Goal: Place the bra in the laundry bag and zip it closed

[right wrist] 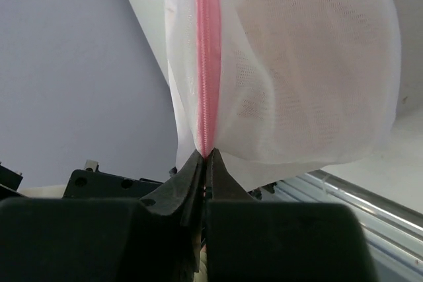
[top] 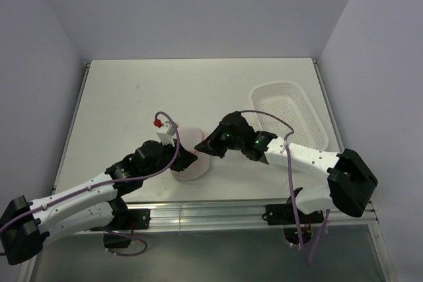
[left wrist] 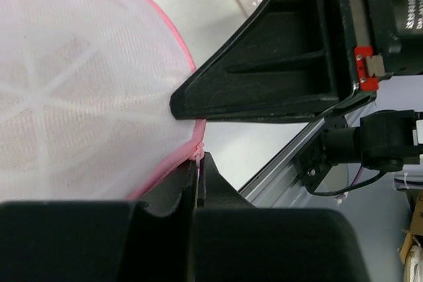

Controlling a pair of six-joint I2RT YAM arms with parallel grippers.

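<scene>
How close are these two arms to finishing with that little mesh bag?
Done, it seems: a peach shade inside the laundry bag suggests the bra is in. In hand: left gripper and right gripper both pinch the pink zipper rim. Remaining: the visible zipper stretch looks closed; the rest is hidden.

The laundry bag (right wrist: 310,64) is presenting as fine, translucent white mesh cloth. Its zipper (right wrist: 206,51) is showing as pink woven tape. The left hand (left wrist: 200,163) and the right hand (right wrist: 206,160) are appearing as matt black moulded plastic with a faintly grainy surface. The desk (top: 132,97) is reading as smooth, matt white. The basket (top: 291,113) is showing as white perforated plastic. The rail (top: 211,212) along the desk's near edge is appearing as brushed metal.
</scene>
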